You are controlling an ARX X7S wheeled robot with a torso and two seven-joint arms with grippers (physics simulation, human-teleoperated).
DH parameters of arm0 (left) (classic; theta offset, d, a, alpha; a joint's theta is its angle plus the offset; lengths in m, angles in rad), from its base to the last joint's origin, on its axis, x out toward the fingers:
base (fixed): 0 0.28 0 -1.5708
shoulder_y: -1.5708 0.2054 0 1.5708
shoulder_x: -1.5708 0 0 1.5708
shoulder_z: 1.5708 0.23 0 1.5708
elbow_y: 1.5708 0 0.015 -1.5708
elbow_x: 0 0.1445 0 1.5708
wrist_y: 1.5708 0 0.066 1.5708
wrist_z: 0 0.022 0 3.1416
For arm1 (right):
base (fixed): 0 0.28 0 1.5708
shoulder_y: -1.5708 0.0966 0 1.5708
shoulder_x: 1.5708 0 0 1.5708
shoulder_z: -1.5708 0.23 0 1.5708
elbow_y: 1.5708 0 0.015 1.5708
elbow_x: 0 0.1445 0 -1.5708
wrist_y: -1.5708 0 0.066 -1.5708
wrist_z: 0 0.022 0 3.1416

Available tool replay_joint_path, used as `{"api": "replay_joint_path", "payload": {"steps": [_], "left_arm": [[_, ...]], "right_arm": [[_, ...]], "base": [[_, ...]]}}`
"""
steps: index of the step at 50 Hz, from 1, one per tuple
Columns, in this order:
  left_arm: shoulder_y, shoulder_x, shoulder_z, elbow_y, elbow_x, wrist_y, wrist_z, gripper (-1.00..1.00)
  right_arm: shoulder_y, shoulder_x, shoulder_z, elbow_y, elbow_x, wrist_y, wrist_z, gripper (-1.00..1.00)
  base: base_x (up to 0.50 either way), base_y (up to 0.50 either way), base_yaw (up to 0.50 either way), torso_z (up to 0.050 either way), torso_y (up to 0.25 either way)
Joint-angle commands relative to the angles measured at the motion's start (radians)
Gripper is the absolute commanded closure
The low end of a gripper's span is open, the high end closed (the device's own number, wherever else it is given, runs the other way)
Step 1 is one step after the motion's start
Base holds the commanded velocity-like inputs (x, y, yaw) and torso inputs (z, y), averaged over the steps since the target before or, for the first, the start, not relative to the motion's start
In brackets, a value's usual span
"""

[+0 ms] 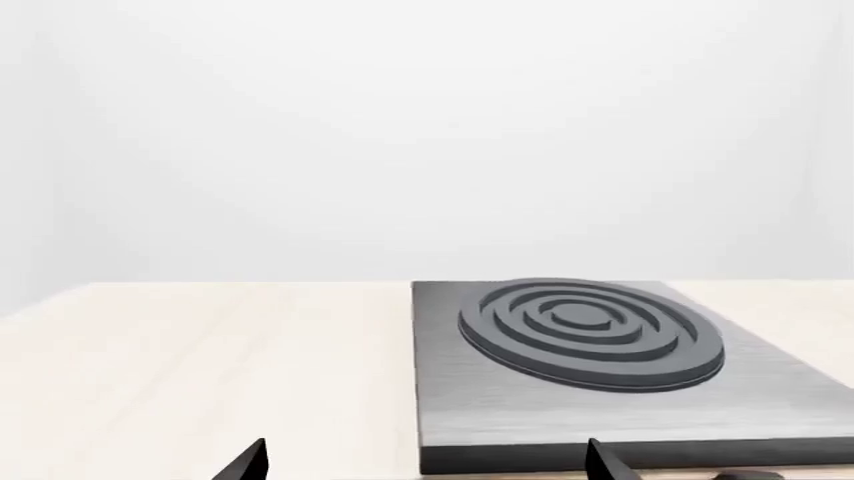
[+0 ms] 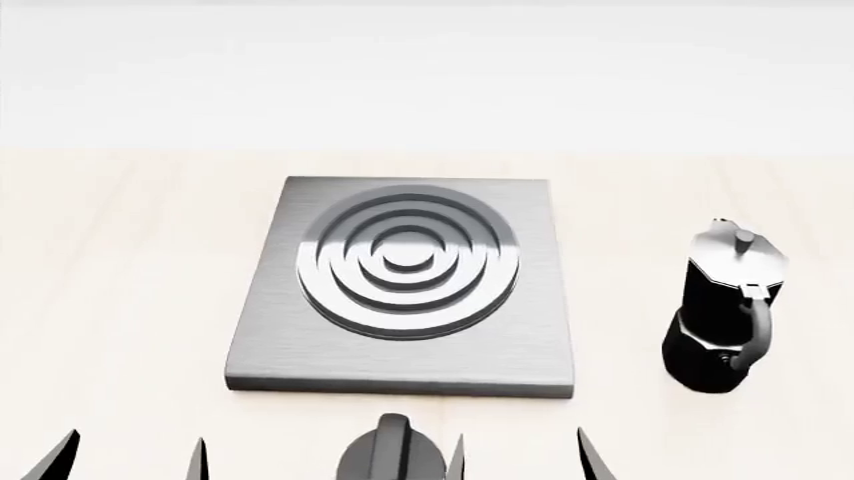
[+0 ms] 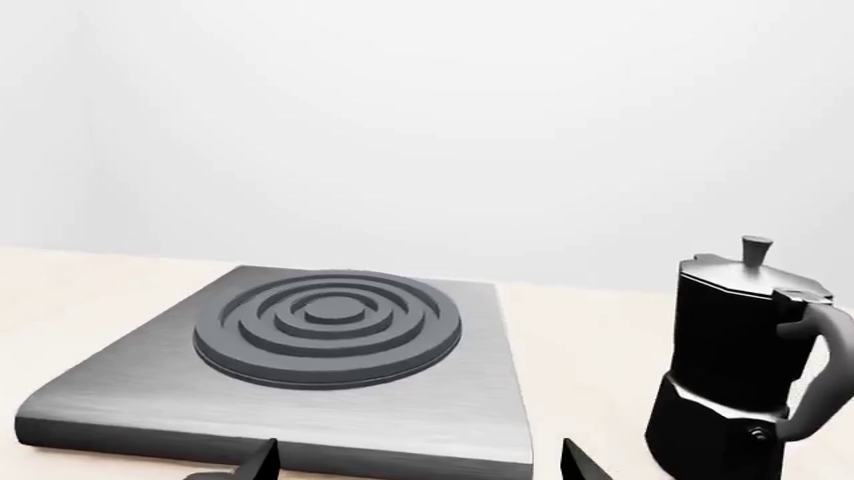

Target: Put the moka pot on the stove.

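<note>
The small faceted black moka pot with its shiny silver lid and knob (image 2: 721,310) stands upright on the pale wooden tabletop (image 2: 120,300), just beside the right edge of the flat square grey metal stove plate with raised dark concentric rings (image 2: 534,300), apart from it and not touching. Its curved black handle faces me, away from the far wall. The rings of the stove are bare. A short black round knob (image 2: 390,452) sits in front of the stove's near edge.

Judgement: the step in hand is the approach and grasp, and it falls to my right arm. I would bring the fingers in level around the pot's pinched waist or body, clear of the handle, grip squarely so the pot does not tip, lift clear of the plate's raised edge, then set it centred on the rings.

The right gripper (image 2: 518,456) sits in front of the stove's near right corner, fingers spread wide, holding nothing and touching nothing. The left gripper (image 2: 131,455) sits in front of the stove's near left corner, likewise spread and empty.
</note>
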Motion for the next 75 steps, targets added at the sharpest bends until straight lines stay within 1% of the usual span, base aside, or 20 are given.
{"api": "replay_joint_path", "payload": {"steps": [1, 20, 27, 33, 37, 42, 57, 62, 63, 64, 67, 70, 72, 75], "left_arm": [[-0.002, -0.004, 0.004, -0.001, -0.004, 0.001, -0.005, -1.0], [-0.001, -0.012, 0.012, 0.004, -0.01, 0.001, -0.012, -1.0], [-0.004, -0.016, 0.014, 0.013, -0.02, -0.022, -0.018, -1.0], [-0.008, -0.022, 0.022, 0.019, -0.018, -0.055, -0.024, -1.0], [-0.004, -0.019, 0.018, 0.013, -0.025, -0.024, -0.021, -1.0], [-0.005, -0.021, 0.014, 0.019, -0.038, -0.035, -0.024, -1.0], [-0.003, -0.028, 0.029, 0.027, -0.042, -0.033, -0.021, -1.0], [-0.004, -0.03, 0.027, 0.03, -0.047, -0.037, -0.024, -1.0], [-0.004, -0.03, 0.028, 0.029, -0.047, -0.036, -0.024, -1.0], [-0.003, -0.031, 0.029, 0.03, -0.046, -0.036, -0.024, -1.0], [-0.002, -0.033, 0.03, 0.034, -0.049, -0.037, -0.024, -1.0], [-0.003, -0.034, 0.028, 0.033, -0.052, -0.037, -0.026, -1.0], [-0.003, -0.035, 0.028, 0.032, -0.053, -0.036, -0.027, -1.0], [-0.003, -0.036, 0.03, 0.033, -0.053, -0.037, -0.028, -1.0]], "right_arm": [[0.002, 0.003, -0.005, 0.001, 0.004, -0.004, 0.003, -1.0], [0.002, 0.007, -0.005, 0.005, 0.019, -0.015, 0.007, -1.0], [0.002, 0.004, 0.008, 0.046, 0.044, -0.037, 0.003, -1.0], [0.0, 0.008, 0.005, 0.038, 0.04, -0.036, 0.008, -1.0], [0.0, 0.009, 0.003, 0.033, 0.041, -0.032, 0.01, -1.0], [0.003, 0.01, 0.001, 0.036, 0.042, -0.031, 0.011, -1.0], [-0.016, 0.029, -0.009, -0.034, -0.006, 0.018, 0.063, -1.0], [-0.018, 0.039, -0.021, -0.067, -0.06, 0.06, 0.097, -1.0], [0.132, 0.12, 0.129, 0.083, 0.09, 0.102, -0.053, -1.0], [0.263, 0.128, 0.134, 0.197, 0.159, 0.103, -0.101, -1.0], [0.306, 0.174, 0.115, 0.145, 0.13, 0.178, -0.098, -1.0], [0.306, 0.181, 0.113, 0.126, 0.121, 0.193, -0.087, -1.0], [0.354, 0.196, 0.119, 0.164, 0.13, 0.209, -0.111, -1.0], [0.361, 0.198, 0.118, 0.17, 0.129, 0.209, -0.114, -1.0]], "base": [[0.0, 0.12, 0.0, 0.0, 0.0], [0.0, 0.12, 0.0, 0.0, 0.0], [0.0, 0.02, 0.0, 0.0, 0.0], [0.0, 0.0, 0.0, 0.0, 0.0], [0.0, 0.0, 0.0, 0.0, 0.0], [0.0, 0.0, 0.0, 0.0, 0.0], [0.0, 0.0, 0.0, 0.0, 0.001], [0.0, 0.0, 0.0, 0.0, 0.0], [0.0, 0.0, 0.0, 0.0, 0.0], [0.0, 0.0, 0.0, 0.0, 0.0], [0.0, 0.0, 0.0, 0.0, 0.0], [0.0, 0.0, 0.0, 0.0, 0.0], [0.0, 0.0, 0.0, 0.0, 0.0], [0.0, 0.0, 0.0, 0.0, 0.0]]}}
